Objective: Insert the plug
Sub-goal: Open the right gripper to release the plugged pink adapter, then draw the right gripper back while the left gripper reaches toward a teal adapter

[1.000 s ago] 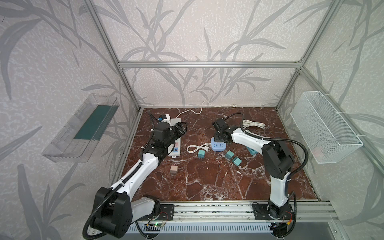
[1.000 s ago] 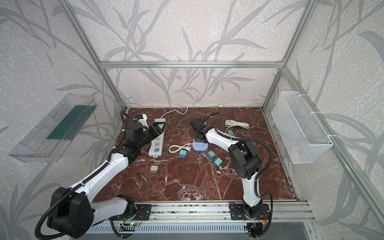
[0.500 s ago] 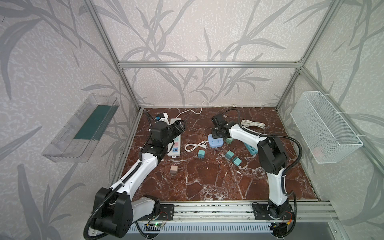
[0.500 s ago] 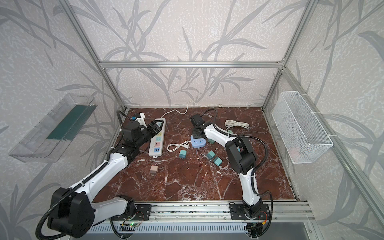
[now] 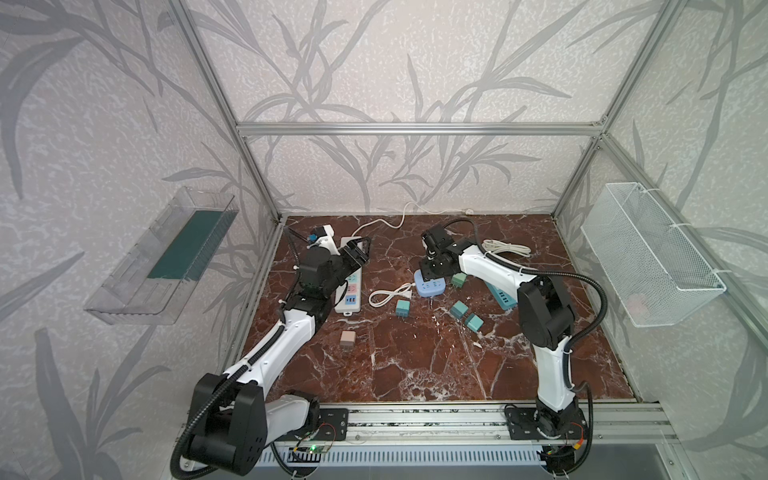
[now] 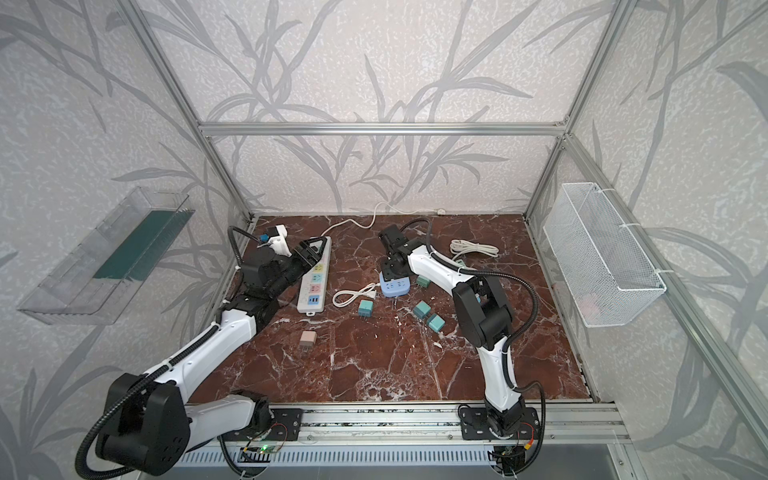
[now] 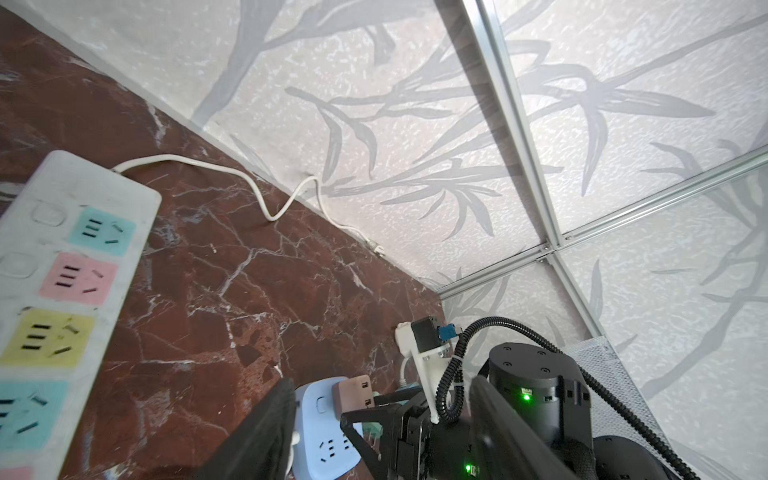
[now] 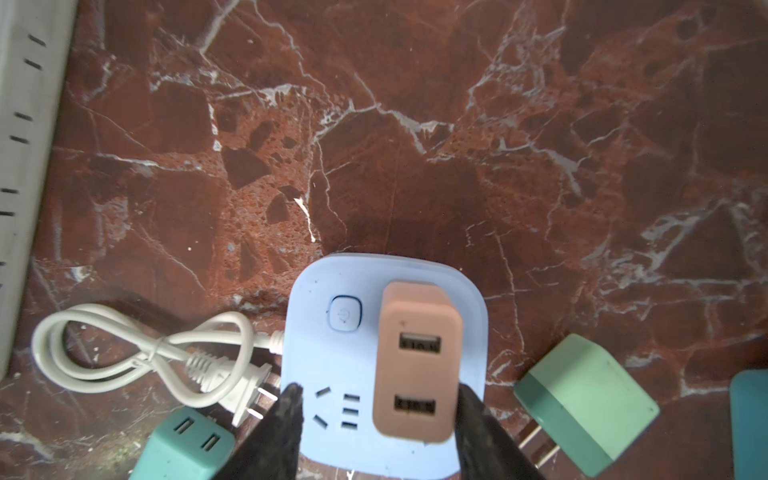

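Red-brown marble is making up the surface (image 5: 415, 365). One long white power strip (image 5: 351, 297) is lying on the left, and the left claw (image 5: 359, 249) is hanging over its far end with its jaws apart, holding nothing. One blue socket block (image 8: 316, 357) is lying near the middle. The right claw (image 8: 378, 388) is hanging over it, jaws open on either side of the pink plug (image 8: 417, 361). That plug is sitting in the block, its two little ports facing up, its long side running along the block's edge. Four green plugs (image 5: 402, 308) are lying loose nearby, and one loose pink plug (image 5: 347, 338) is lying nearer the front.
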